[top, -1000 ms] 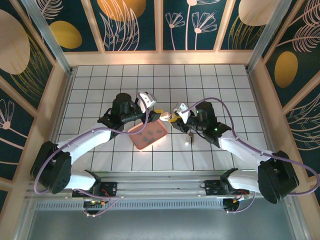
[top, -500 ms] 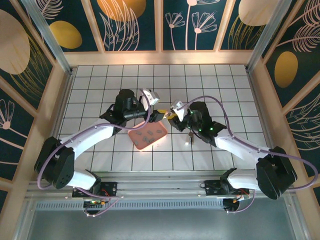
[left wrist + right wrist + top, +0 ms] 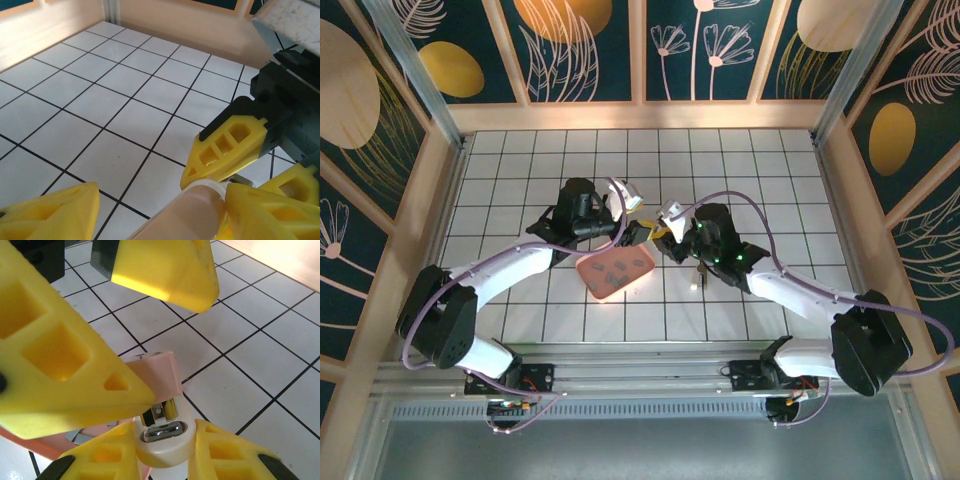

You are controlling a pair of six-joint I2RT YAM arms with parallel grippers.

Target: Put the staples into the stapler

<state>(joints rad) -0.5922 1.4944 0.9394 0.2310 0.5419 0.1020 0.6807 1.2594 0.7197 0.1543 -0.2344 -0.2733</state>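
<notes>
The stapler [image 3: 165, 454] hangs above the tiled floor, its white base clamped between the fingers of my right gripper [image 3: 163, 440], which is shut on it. Its pink top [image 3: 157, 374] stands slightly lifted, showing a metal end beneath. My left gripper [image 3: 162, 200] is open around that pink top [image 3: 192, 212]. One left finger [image 3: 55, 360] rests on the top and the other [image 3: 165, 270] stays apart. From above, the two grippers [image 3: 640, 229] [image 3: 663, 235] meet tip to tip. Several dark staples [image 3: 616, 266] lie in the pink tray [image 3: 603, 287].
The pink tray lies just below and left of the meeting grippers. A small pale and dark object [image 3: 698, 276] lies on the tiles right of the tray, under my right arm. Wooden walls [image 3: 438, 200] enclose the white tiled floor.
My left gripper has shifted right and the right gripper a little left, so the two have closed in on each other around the stapler. The tray and staples have not moved.
</notes>
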